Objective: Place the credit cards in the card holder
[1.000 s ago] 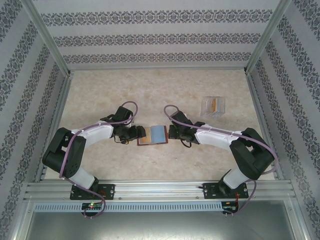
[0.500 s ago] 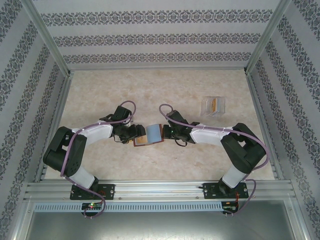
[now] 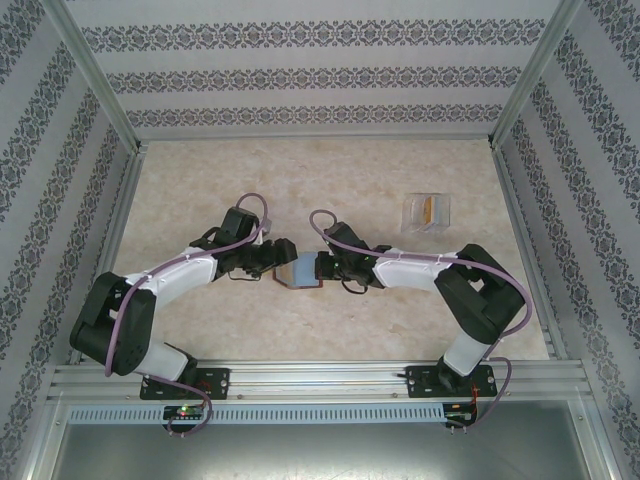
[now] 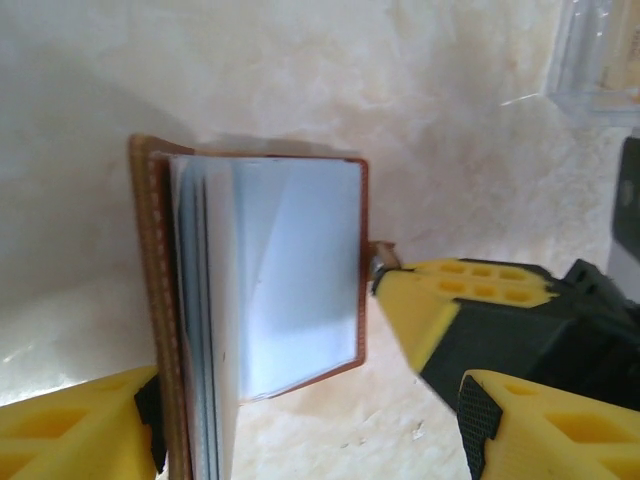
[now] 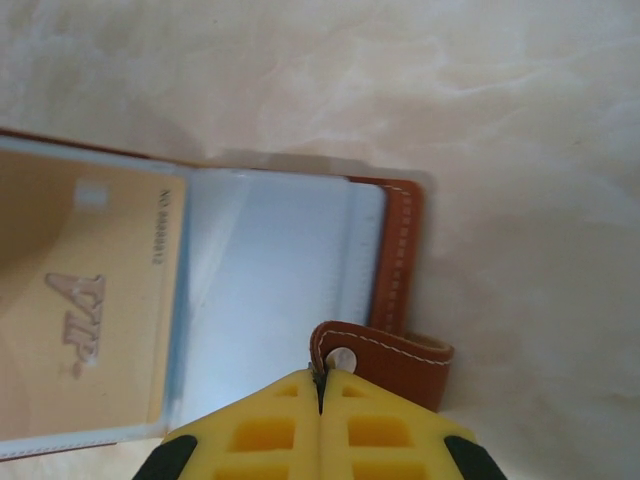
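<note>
Brown card holder (image 5: 402,250) in right gripper (image 5: 320,385)

At the centre of the top view, the card holder (image 3: 297,273), a credit card (image 5: 85,300) in it, lies on the table (image 3: 200,190) between the left gripper (image 3: 278,262) and right gripper (image 3: 322,268), a box (image 3: 425,212) well apart at upper right.

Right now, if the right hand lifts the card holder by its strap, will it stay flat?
Probably not: the card holder is a hinged fold, its clear sleeves fanning apart, so it would likely swing open. The strap pinched in the right hand looks thin and bendy, so expect dangling.
</note>
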### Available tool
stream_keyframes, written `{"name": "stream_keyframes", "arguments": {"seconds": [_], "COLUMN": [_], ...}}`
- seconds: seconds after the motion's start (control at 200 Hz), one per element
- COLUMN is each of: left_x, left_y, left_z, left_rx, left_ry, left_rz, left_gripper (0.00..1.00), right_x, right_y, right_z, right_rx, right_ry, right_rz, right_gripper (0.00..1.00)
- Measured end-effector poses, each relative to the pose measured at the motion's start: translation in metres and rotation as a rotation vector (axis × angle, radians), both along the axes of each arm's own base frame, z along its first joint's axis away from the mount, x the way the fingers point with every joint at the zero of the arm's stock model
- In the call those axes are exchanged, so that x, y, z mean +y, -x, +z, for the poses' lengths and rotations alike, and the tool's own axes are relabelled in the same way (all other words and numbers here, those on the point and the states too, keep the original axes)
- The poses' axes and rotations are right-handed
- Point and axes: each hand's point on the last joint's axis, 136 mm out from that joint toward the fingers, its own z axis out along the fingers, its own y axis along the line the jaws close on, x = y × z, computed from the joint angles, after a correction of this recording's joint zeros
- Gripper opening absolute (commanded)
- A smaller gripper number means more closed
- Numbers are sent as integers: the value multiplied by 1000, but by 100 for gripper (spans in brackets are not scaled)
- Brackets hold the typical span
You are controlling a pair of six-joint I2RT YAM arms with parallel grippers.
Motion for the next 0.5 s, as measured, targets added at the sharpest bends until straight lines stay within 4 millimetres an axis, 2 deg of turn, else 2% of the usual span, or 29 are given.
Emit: {"name": "stream_keyframes", "arguments": {"seconds": [0.145,0.395,0.5], "left_x": [-6,-30,-38], "left_y": [-3,-5,-5], "left_z": [4,-25,-22], "left_rx": [-17,83,81], "left_ry": [30,98,115], "left_rz": [-16,-72,-95], "left_gripper": [76,75,75], "right_x": [4,8,7], "right_y": [0,-4,-4], "right_z": [1,1,-2], "right_rx": [8,14,20], "right_ry": [-23,-71,-90], "right_rz": [-4,-47,-69], "right_gripper": [0,0,0]}}
